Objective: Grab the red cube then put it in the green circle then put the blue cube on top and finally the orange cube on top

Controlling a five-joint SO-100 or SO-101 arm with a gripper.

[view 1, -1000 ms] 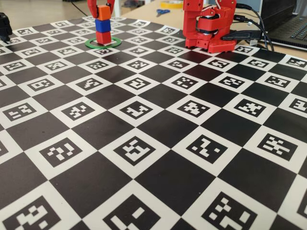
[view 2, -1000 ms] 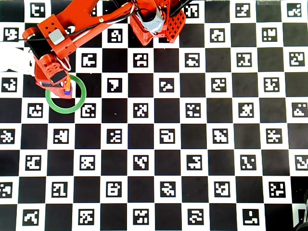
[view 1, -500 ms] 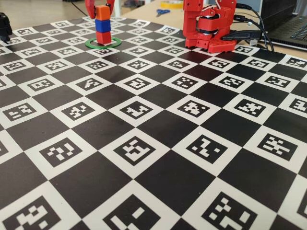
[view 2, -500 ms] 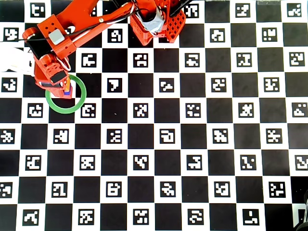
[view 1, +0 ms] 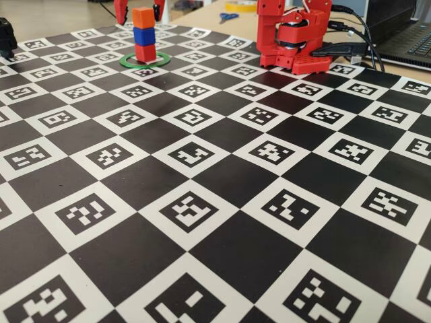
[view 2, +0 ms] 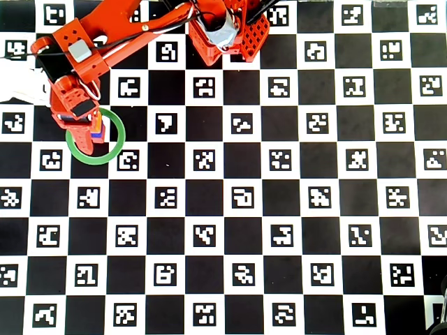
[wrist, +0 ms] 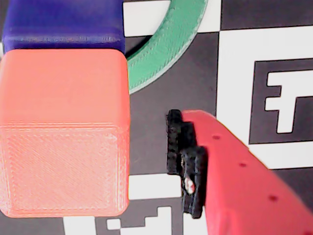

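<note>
The red cube (view 1: 145, 52) sits at the bottom of a three-cube stack inside the green circle (view 1: 126, 62), at the far left of the board in the fixed view. The blue cube (view 1: 143, 35) rests on it, and the orange cube (view 1: 143, 17) tops the pile, edges roughly in line. My jaws are open: my fingers (view 1: 120, 9) hang either side of the orange cube with a gap on each side, touching nothing. In my wrist view the orange cube (wrist: 63, 132) fills the left, the blue cube (wrist: 63, 22) shows beyond it, the circle (wrist: 168, 44) curves behind, and one red finger (wrist: 234, 181) stands clear to the right.

From overhead my gripper (view 2: 89, 132) covers most of the stack, over the ring's upper part (view 2: 115, 143). The checkered board (view 2: 279, 209) lies bare to the right and below; my base (view 2: 227, 31) is at its top edge. The white squares carry coded markers, no readable words.
</note>
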